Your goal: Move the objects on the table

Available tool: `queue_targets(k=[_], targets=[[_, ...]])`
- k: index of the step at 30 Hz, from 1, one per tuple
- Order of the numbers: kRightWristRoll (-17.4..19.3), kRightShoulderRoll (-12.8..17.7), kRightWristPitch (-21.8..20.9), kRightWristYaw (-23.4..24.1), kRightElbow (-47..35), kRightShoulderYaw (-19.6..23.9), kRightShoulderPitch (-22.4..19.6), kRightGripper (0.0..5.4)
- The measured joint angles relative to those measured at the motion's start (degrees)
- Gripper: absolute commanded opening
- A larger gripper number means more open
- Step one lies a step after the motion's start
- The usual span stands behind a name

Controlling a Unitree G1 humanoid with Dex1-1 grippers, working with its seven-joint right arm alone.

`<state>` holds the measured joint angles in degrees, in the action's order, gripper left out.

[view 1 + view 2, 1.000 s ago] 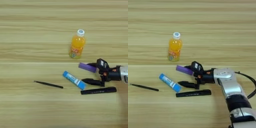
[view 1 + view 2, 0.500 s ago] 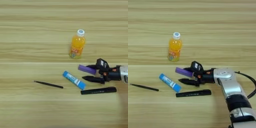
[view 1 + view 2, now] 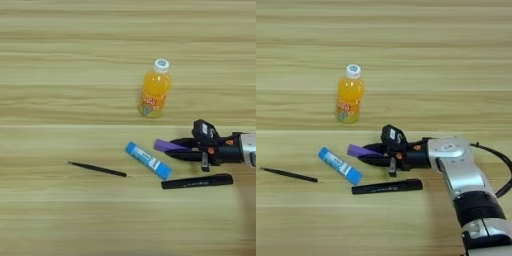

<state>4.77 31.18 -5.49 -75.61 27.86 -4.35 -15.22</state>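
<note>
A: Where is the purple bar [image 3: 362, 150] sitting, taking the juice bottle [image 3: 349, 95] as the marker?

B: Below the bottle and a touch to its right, low over the wooden surface [image 3: 60, 60]. The robot's right gripper [image 3: 369, 154] has it: one black finger runs along its top edge and the other just under it, so the jaws are clenched on the bar.

A: Any change from a second ago?

B: Yes. The lower finger was splayed well below the bar then, and half a second ago it had only begun to swing up. Now the two fingers lie nearly together with the bar pinched between them. The bar itself has shifted down a little.

A: And the rest?

B: Unmoved. The blue tube [image 3: 148, 160] lies aslant below the bottle, just left of the bar's free end. The black marker [image 3: 197, 181] lies further below, under the gripper. A thin dark stick [image 3: 97, 169] rests far down to the bottle's left. The silver forearm [image 3: 456, 167] comes in from the lower right.
</note>
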Motion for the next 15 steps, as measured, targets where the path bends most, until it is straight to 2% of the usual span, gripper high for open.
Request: queue_targets(k=[8, 12, 15], targets=[[0.4, 0.0, 0.2, -0.2, -0.8, 0.0, 0.1, 0.79], [4.8, 0.1, 2.8, -1.7, -7.8, 1.1, 0.6, 0.79], [7.9, 1.4, 5.1, -3.5, -15.1, 2.0, 2.5, 0.79]])
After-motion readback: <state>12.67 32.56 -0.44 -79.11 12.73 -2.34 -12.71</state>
